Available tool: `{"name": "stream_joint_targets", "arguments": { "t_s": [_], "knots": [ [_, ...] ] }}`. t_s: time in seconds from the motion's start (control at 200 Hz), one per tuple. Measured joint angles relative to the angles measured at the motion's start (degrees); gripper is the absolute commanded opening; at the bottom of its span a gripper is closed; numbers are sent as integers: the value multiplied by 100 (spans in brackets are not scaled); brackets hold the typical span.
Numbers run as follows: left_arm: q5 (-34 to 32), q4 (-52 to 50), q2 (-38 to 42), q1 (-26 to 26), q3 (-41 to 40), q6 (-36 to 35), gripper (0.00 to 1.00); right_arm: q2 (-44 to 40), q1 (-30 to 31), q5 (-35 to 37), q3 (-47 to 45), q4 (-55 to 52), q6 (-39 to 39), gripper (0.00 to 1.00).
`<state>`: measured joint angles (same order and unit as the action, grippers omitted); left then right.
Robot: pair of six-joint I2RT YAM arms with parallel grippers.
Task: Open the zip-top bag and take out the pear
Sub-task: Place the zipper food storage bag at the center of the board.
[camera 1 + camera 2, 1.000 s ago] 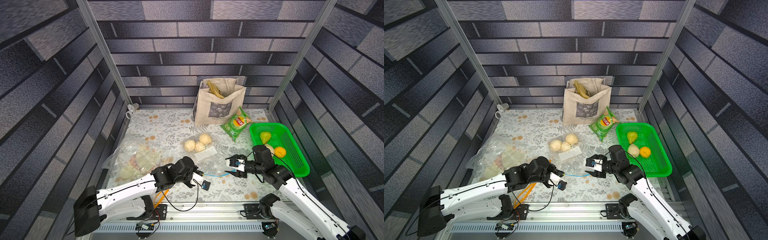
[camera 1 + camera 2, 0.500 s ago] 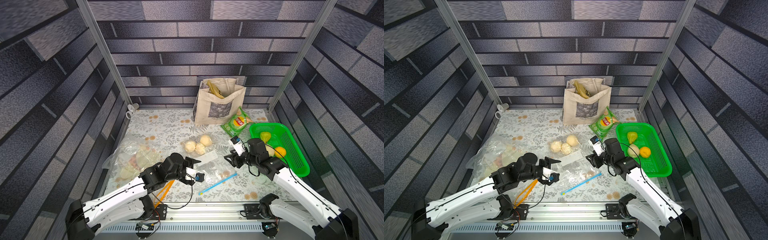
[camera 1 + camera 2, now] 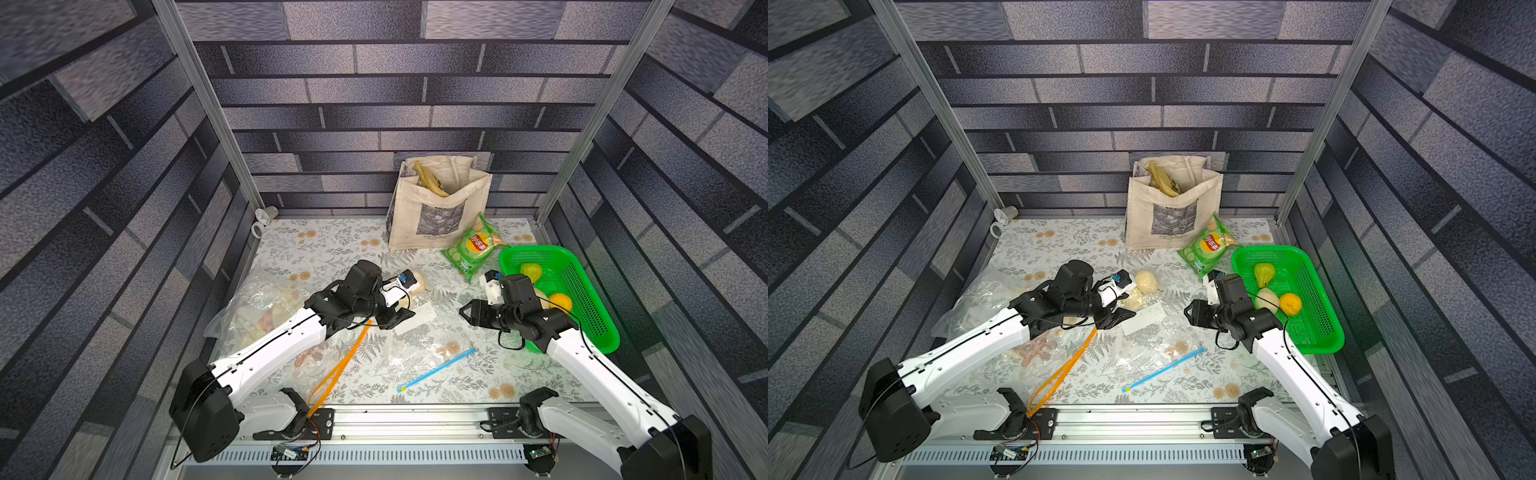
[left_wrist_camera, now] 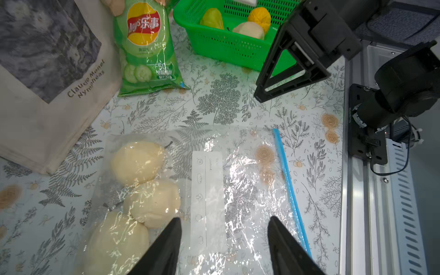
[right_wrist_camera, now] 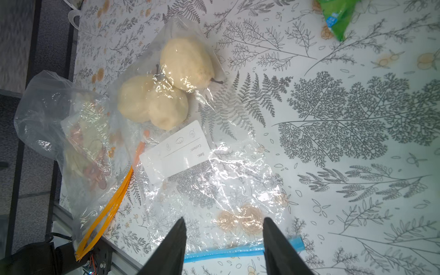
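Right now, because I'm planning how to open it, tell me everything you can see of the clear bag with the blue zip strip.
The zip-top bag is clear, crinkled plastic lying flat on the leaf-print table. Its blue zip strip runs along the end nearest the robot; whether it is sealed cannot be told. A white label sits mid-face. Three pale pears bunch at the far end inside. One side borders an orange-zipped bag.

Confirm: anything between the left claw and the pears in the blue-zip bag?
Yes: the plastic of the bag covers all three pears, beside the open left claw. The blue zip sits at the opposite end; whether it is open cannot be told.
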<state>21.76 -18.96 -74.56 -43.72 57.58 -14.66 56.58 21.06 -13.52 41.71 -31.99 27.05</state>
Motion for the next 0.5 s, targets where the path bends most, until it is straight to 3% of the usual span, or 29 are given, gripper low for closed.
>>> {"name": "stream_joint_targets", "arguments": {
  "t_s": [0.245,0.496],
  "knots": [
    [-673,-765,-1266,-750,785,592,63,-146,-448,-205,-271,-299,304,55],
    [-1545,-1617,-2455,-907,1596,951,70,-304,-612,-367,-496,-334,317,58]
  ]
}}
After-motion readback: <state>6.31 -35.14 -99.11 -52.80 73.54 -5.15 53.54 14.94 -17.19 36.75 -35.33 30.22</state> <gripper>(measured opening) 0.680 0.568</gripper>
